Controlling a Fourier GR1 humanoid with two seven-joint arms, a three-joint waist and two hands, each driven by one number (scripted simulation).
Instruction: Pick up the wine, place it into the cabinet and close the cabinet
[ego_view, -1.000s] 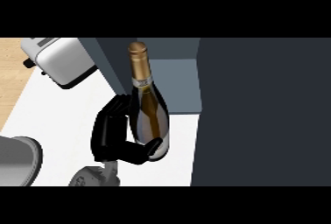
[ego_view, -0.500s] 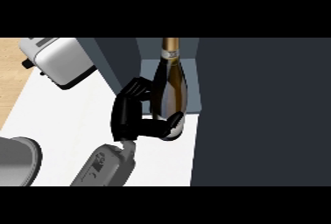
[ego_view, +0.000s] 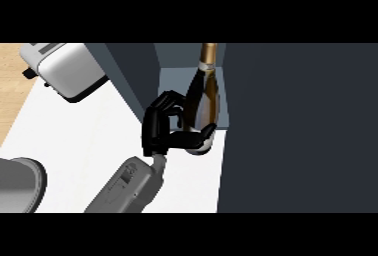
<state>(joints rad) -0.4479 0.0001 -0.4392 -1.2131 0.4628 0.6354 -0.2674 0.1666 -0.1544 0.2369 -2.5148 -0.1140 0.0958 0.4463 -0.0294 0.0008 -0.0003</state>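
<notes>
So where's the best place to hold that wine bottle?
Around its wide lower body, coming from the open counter side on the view's left, as the hand does now. The wine bottle is widest there, while its thin neck points into the cabinet, whose dark wall blocks the other side.

The wine bottle (ego_view: 204, 97) loses its cap at the top band, and the curled fingers of the robot hand (ego_view: 166, 125) cover its lower left side and part of its base. At ten o'clock the toaster (ego_view: 66, 70) is cut at the top. At eight o'clock a grey round object (ego_view: 21, 186) runs off the left edge, too partial to identify.
</notes>
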